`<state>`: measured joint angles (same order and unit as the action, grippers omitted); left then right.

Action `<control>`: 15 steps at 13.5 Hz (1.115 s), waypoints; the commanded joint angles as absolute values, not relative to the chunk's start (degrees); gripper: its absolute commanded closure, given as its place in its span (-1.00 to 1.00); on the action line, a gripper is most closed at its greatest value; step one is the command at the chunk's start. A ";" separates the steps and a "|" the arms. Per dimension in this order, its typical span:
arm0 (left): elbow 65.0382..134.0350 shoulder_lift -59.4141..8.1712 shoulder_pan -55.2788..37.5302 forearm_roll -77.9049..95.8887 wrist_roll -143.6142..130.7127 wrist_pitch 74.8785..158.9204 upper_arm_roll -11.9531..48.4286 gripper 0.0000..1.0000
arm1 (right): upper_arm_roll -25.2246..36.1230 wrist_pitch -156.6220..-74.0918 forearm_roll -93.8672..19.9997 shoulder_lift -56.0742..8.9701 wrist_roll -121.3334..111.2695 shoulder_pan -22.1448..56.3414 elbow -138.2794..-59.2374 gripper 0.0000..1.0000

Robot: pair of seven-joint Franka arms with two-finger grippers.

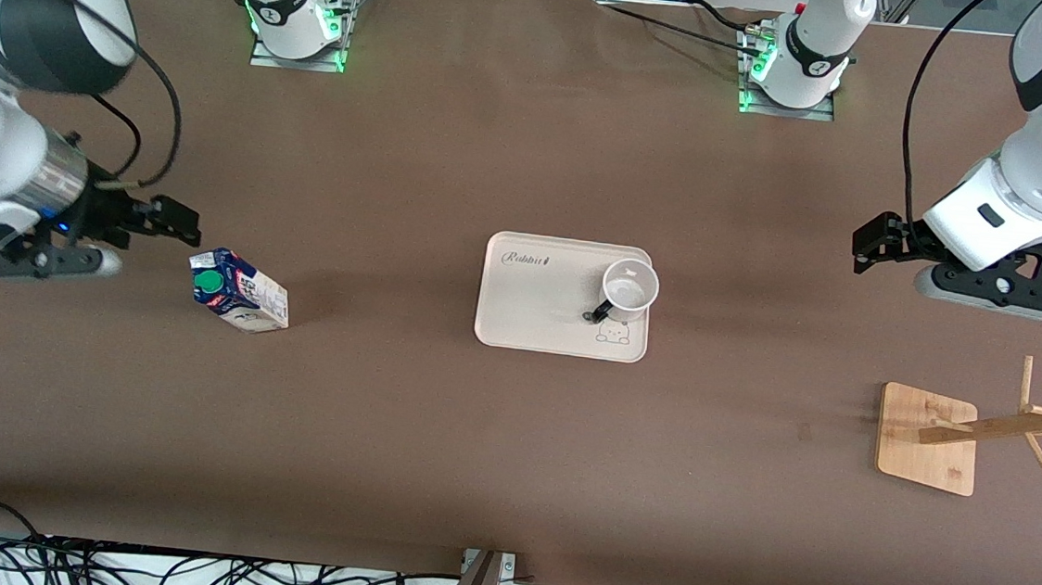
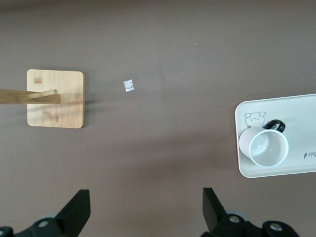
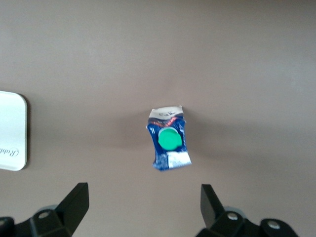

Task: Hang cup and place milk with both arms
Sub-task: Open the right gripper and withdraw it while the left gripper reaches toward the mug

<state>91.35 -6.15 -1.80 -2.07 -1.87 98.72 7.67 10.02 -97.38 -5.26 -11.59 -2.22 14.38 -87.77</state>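
- The small white mug with a black loop handle (image 1: 630,288) stands upright on the pale rectangular tray (image 1: 529,312), mid-table.
- The blue-and-white gable-top milk carton with a green cap (image 1: 237,291) stands toward the right arm's end.
- The right gripper (image 1: 175,221), fingers spread and empty, hangs beside the carton.
- The left gripper (image 1: 871,243), also spread and empty, waits over bare table; the wooden peg rack (image 1: 937,440) stands nearer the camera.
- Risk: the thin handle could miss a peg, or an off-centre pinch could tip the carton.
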 commanded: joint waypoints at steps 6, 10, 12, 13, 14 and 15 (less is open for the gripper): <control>89.91 -11.92 -6.59 2.64 -5.97 97.21 14.05 -1.00 | 10.81 -87.98 -2.11 -9.58 -1.14 13.80 -79.72 -1.00; 88.95 -21.16 -13.52 -8.69 -8.07 105.35 14.41 -1.00 | 10.64 -81.24 -2.11 -8.35 -0.88 13.80 -80.24 -1.00; 89.99 -22.93 -15.02 -9.05 -11.24 105.30 14.41 -1.00 | 10.37 -82.51 -1.76 -5.91 -0.88 13.89 -84.00 -1.00; 89.91 -23.11 -16.25 -9.14 -11.34 104.68 14.41 -1.00 | 10.37 -85.23 -1.76 -4.67 -0.97 13.89 -86.02 -1.00; 89.39 -23.12 -17.56 -9.49 -11.25 104.50 14.15 -1.00 | 10.37 -86.65 -1.76 -3.35 -1.14 13.89 -88.31 -1.00; 89.12 -21.90 -17.40 -10.54 -11.34 104.33 14.50 -1.00 | 10.46 -86.75 -1.76 -2.64 -1.14 13.89 -89.55 -1.00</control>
